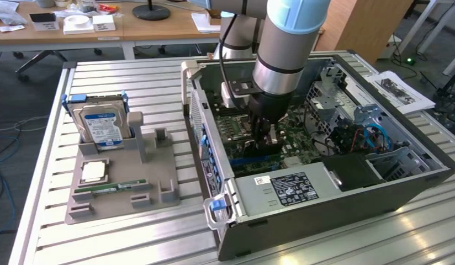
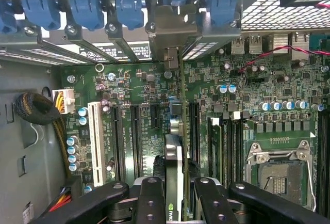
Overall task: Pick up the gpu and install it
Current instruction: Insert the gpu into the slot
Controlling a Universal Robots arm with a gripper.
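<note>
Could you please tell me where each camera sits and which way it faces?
Exterior view: raised off the table, looking down into the open computer case; the arm reaches down inside it.
Wrist view: on the wrist, looking past the gripper onto the motherboard; its fingers grip the graphics card.
Shared: the gripper, the motherboard and the case interior.
</note>
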